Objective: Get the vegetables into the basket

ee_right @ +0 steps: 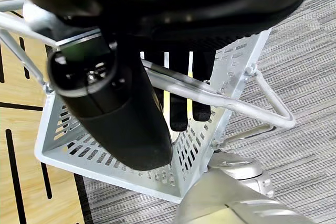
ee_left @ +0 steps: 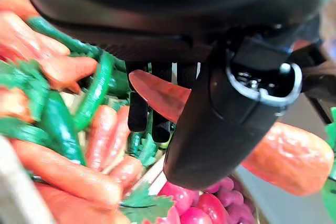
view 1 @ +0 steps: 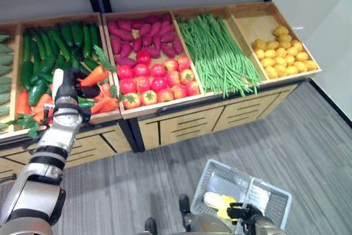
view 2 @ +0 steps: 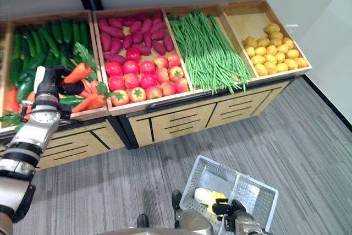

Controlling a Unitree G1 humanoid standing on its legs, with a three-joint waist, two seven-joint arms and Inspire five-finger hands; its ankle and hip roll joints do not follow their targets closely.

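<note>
Already the left hand (view 1: 70, 89) grips a tapered orange carrot (view 1: 92, 76) just above its bin; a loose hold could drop it; right hand (ee_right: 173, 85) clasps the grey plastic basket's (view 1: 220, 180) handle.

Soft, even light falls from above on the wooden stand (view 1: 165, 116), and the tomatoes (view 1: 157, 81) and lemons (view 1: 283, 53) show bright with no harsh glare. Shadows are faint; a dark band lies under the stand's front edge along the grey floor (view 1: 308, 152). Straight edges of the stand bow slightly toward the head views' corners. In the left wrist view the left robot hand (ee_left: 220, 124) is a blurred dark bulk, and the carrot (ee_left: 286, 156) against it is soft and out of focus. The basket (ee_right: 231, 87) rail shines pale under the right robot hand (ee_right: 121, 124).
</note>
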